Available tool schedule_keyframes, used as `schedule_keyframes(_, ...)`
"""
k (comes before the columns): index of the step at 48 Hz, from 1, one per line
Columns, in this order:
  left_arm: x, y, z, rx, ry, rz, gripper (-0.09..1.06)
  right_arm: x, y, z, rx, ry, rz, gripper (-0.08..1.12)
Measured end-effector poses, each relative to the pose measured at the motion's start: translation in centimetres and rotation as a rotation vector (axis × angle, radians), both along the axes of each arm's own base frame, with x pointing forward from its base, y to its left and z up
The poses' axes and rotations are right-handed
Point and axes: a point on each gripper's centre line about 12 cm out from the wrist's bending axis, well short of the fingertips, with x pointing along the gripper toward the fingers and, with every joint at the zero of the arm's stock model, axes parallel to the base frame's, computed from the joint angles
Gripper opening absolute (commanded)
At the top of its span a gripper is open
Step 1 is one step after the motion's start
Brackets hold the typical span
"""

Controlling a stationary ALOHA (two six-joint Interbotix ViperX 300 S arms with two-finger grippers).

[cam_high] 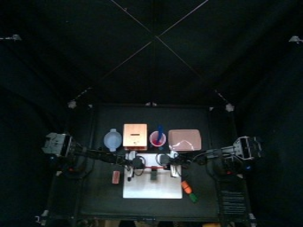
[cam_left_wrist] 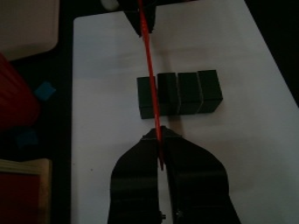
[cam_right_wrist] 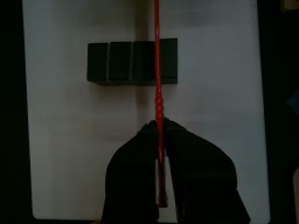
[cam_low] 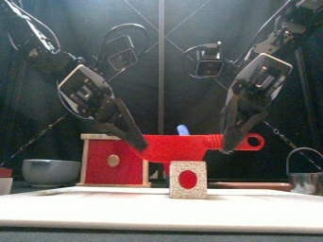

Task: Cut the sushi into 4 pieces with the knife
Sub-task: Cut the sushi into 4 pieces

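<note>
We see the left gripper [cam_low: 136, 149] and right gripper [cam_low: 228, 144] clamped on the red knife [cam_low: 190, 147]. The sushi roll [cam_low: 190, 180] sits just beneath them on the white cutting board [cam_low: 76, 203], with black desk [cam_high: 95, 193] and curtain [cam_high: 71, 53] around.

I am leaning my left arm [cam_low: 83, 87] and my right arm [cam_low: 259, 74] down toward the middle, and my left gripper [cam_low: 136, 144] and right gripper [cam_low: 229, 142] are each squeezing tight on one end of the red knife [cam_low: 183, 147].
</note>
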Motion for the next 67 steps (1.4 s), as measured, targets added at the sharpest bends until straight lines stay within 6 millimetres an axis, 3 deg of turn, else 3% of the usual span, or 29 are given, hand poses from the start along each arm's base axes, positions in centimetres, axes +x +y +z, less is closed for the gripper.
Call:
schedule_keyframes(32,0.3,0.0,-0.9,0.008,0.039,-0.005,0.3,0.2,0.1,-0.6,-0.007,0.021,0.01,0.12)
schedule_keyframes(67,0.4,-1.7,-1.2,-0.008,0.048,-0.03,0.3,0.4,0.8,-1.4,-0.001,0.041,0.022,0.12)
